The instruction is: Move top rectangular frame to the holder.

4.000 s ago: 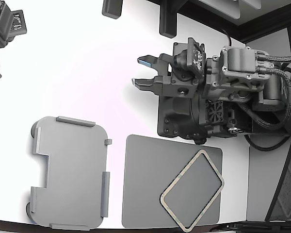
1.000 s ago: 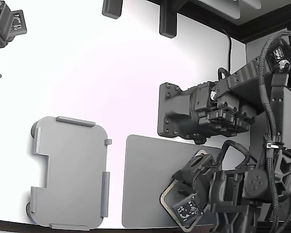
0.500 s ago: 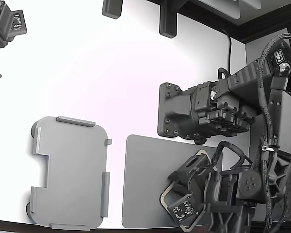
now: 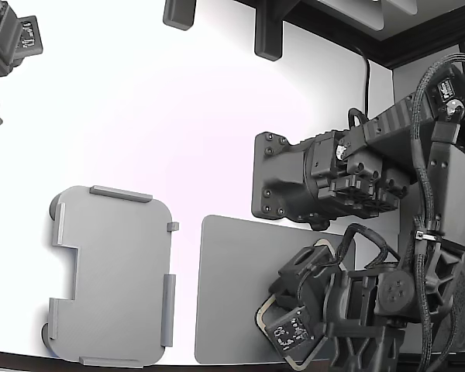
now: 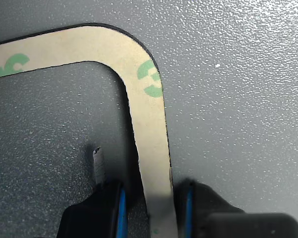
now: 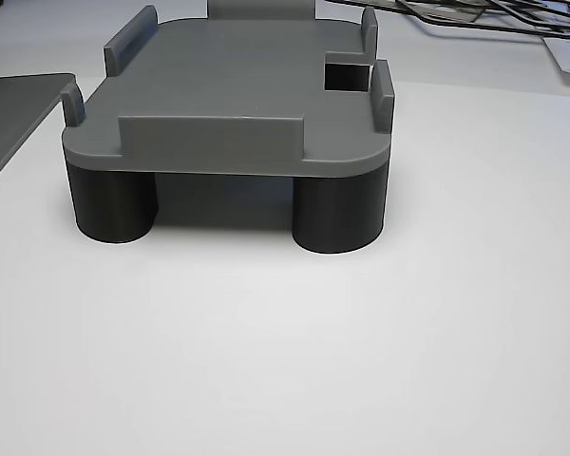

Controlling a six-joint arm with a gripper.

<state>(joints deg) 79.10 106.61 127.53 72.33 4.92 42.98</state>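
The top rectangular frame (image 5: 148, 124) is a thin beige strip with green marks, lying flat on a dark grey mat (image 5: 238, 99). My gripper (image 5: 154, 214) is down at the mat, open. Its two blue-padded fingers (image 5: 118, 210) stand on either side of one straight run of the strip, just below a rounded corner. In the exterior view the wrist (image 4: 333, 298) covers most of the frame (image 4: 267, 304), which sits at the lower right. The holder (image 4: 112, 275), a light grey tray with edge tabs and a stepped notch, lies at the lower left with nothing on it. It stands on dark round legs (image 6: 337, 214).
The arm's black base (image 4: 294, 182) stands just beyond the mat (image 4: 232, 294). Another dark device (image 4: 8, 46) sits at the exterior view's top left, and black blocks (image 4: 267, 35) at the far edge. Thin dark frames (image 6: 475, 14) lie behind the holder (image 6: 237, 85).
Four seconds ago the arm was raised beyond the mat and the frame was fully in view. It has come down over the frame and, in the last second, edged slightly left.
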